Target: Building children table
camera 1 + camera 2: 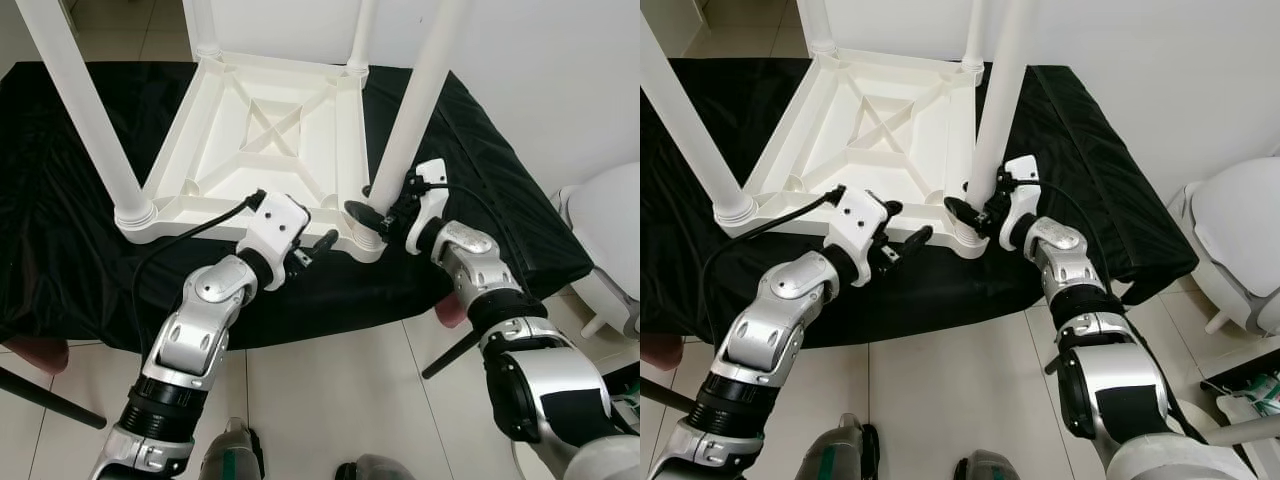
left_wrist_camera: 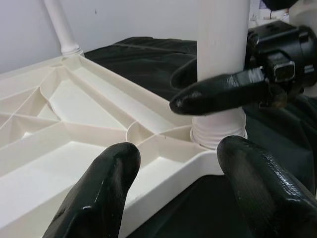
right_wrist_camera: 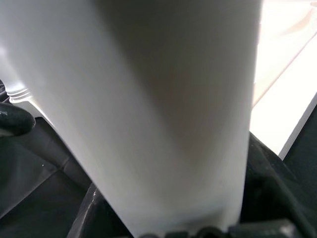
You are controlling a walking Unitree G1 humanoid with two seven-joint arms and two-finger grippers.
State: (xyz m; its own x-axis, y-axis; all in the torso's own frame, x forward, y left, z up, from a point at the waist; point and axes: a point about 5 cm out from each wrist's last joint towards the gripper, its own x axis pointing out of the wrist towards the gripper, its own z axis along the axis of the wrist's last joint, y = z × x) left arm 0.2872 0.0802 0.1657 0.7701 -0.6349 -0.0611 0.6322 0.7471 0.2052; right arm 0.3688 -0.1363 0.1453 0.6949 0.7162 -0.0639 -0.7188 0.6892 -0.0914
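A white plastic children's table (image 1: pixel 270 130) lies upside down on a black cloth, its legs pointing up. My right gripper (image 1: pixel 375 212) is shut on the near-right leg (image 1: pixel 415 100) just above its socket; in the left wrist view one of its black fingers (image 2: pixel 218 94) crosses the front of that leg (image 2: pixel 223 34). The right wrist view has the same leg (image 3: pixel 163 109) close up. My left gripper (image 1: pixel 318 245) is open at the table's front rim, close to that corner, with nothing between its fingers (image 2: pixel 99 193). The near-left leg (image 1: pixel 80 110) stands in its socket.
The black cloth (image 1: pixel 60 250) covers a low platform with its front edge just beneath my arms. A white rounded object (image 1: pixel 610 220) stands at the right by the wall. Tile floor (image 1: pixel 330 400) lies below. A black rod (image 1: pixel 50 400) slants at the lower left.
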